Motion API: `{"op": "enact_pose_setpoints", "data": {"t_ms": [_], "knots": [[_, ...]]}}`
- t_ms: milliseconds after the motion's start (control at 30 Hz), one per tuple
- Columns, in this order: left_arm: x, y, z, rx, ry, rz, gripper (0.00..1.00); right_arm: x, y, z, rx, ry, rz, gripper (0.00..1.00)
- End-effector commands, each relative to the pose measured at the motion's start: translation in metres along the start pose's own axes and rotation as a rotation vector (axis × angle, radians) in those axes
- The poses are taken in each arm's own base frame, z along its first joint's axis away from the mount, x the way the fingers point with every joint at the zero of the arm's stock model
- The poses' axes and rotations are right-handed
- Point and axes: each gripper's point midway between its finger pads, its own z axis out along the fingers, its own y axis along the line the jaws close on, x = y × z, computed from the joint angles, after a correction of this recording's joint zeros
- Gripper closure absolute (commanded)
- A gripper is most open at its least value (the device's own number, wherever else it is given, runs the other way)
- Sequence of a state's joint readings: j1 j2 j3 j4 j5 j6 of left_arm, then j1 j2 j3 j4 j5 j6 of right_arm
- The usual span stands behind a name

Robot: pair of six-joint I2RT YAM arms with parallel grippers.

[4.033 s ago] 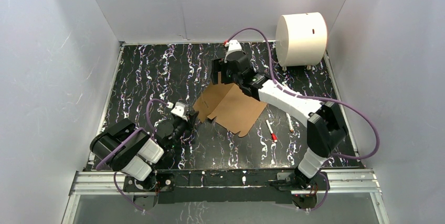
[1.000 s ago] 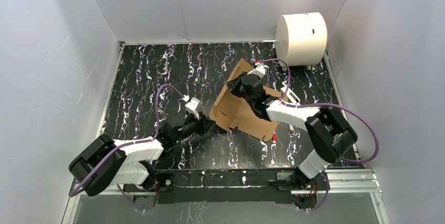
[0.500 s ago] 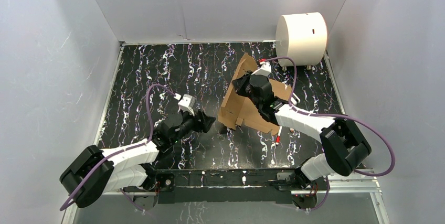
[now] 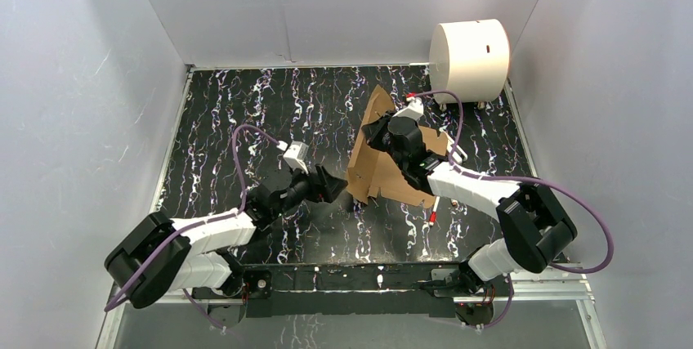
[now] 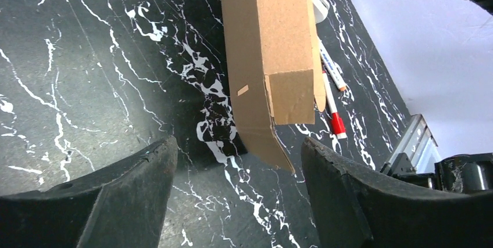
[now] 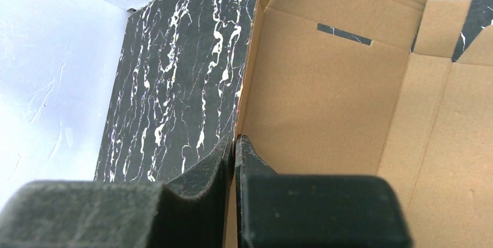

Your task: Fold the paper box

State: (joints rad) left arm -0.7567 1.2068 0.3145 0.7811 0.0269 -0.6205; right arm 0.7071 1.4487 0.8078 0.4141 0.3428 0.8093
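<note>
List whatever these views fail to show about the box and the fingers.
- Top view: the box is partly hidden under the right arm.
- Left wrist view: the paper box is cut off by the top edge.
- Same view: the markers are partly behind the box.

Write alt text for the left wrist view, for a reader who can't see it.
A partly folded brown paper box stands upright over a black marbled table, just beyond the open left gripper, which does not touch it. Two markers lie behind it.
</note>
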Motion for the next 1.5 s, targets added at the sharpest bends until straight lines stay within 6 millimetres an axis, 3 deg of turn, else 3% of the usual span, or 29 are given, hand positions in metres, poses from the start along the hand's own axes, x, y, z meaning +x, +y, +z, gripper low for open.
{"op": "enact_pose_setpoints", "data": {"t_ms": [0,267,533,667,800,1000,1233,1467], "knots": [[-0.014,-0.023,0.009,0.067,-0.029,-0.040,0.27,-0.023,0.013,0.005,-0.018,-0.075,0.034,0.87],[-0.007,-0.027,0.021,0.055,-0.005,-0.038,0.47,-0.021,0.013,0.009,-0.013,-0.070,0.035,0.87],[-0.005,-0.036,0.025,0.053,0.024,-0.031,0.49,-0.022,0.014,0.011,-0.012,-0.073,0.028,0.87],[0.002,-0.026,0.027,-0.005,0.047,-0.038,0.54,-0.024,0.017,0.011,-0.016,-0.078,0.026,0.87],[0.006,-0.021,0.028,-0.038,0.065,-0.031,0.68,-0.026,0.018,0.011,-0.020,-0.079,0.022,0.87],[-0.012,-0.017,0.024,-0.090,0.034,0.039,0.99,-0.029,0.027,0.010,-0.055,-0.074,0.005,0.86],[-0.038,-0.015,0.013,-0.152,0.019,0.195,1.00,-0.033,0.048,0.005,-0.140,-0.049,-0.092,0.71],[-0.044,-0.010,0.001,-0.205,0.113,0.334,1.00,-0.048,0.075,-0.017,-0.283,-0.048,-0.336,0.33]]}}
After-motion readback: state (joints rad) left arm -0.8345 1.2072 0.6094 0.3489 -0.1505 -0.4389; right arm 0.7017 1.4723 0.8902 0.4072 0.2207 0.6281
